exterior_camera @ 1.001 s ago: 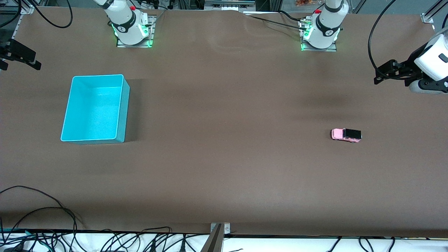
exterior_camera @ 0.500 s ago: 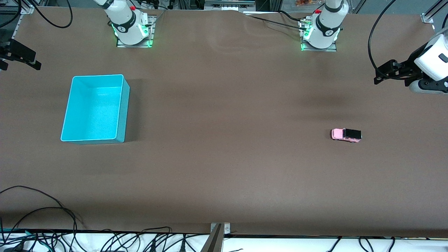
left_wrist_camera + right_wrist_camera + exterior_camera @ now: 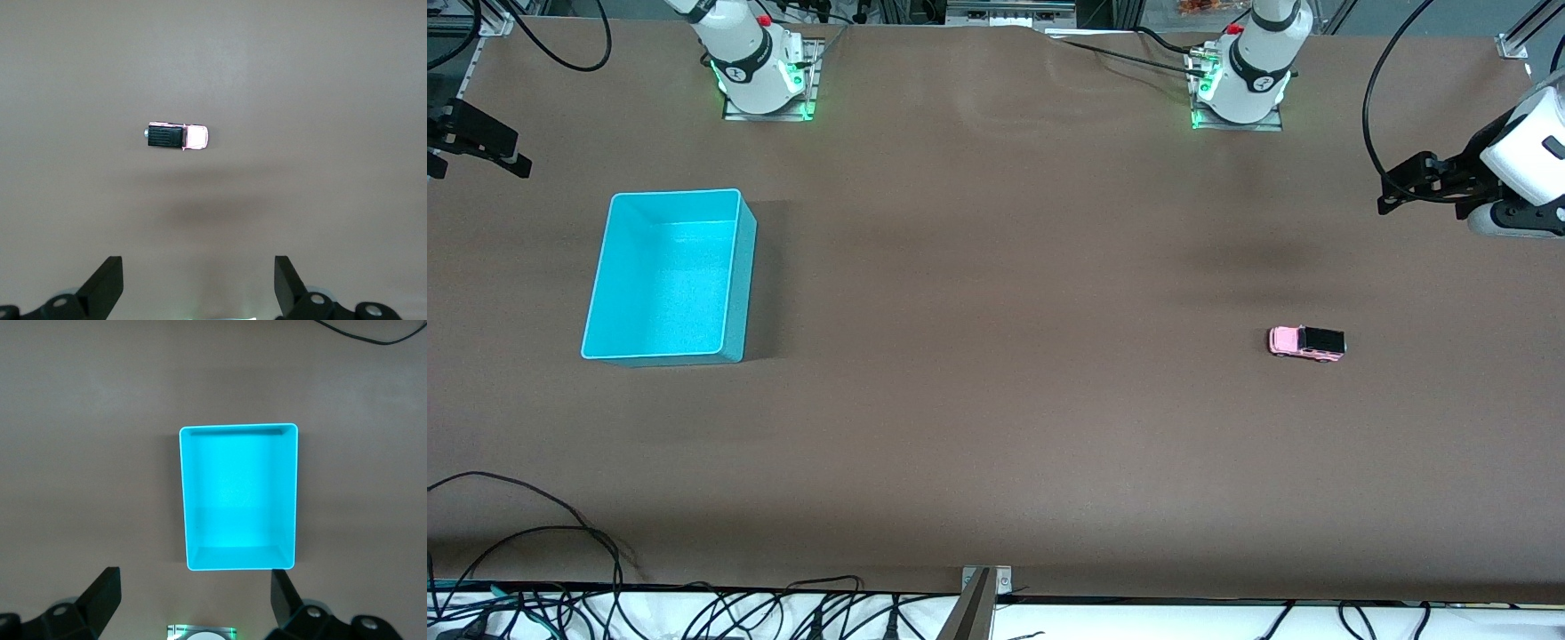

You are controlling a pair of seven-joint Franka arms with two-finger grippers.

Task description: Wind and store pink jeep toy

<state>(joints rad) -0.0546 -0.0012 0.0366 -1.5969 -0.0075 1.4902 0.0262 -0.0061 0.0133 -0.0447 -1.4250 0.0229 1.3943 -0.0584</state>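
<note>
both grippers hang spread and empty: left gripper (image 3: 199,287) above the pink jeep toy (image 3: 1306,343), right gripper (image 3: 193,603) above the turquoise bin (image 3: 596,311). nothing is done yet; grasping, winding and storing all remain.

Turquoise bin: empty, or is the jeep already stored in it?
Empty. The turquoise bin shows only its bare floor in the right wrist view; the pink jeep toy sits on the table near the left arm's end.

Front camera high, facing bases; wrist cameras look straight down.
</note>
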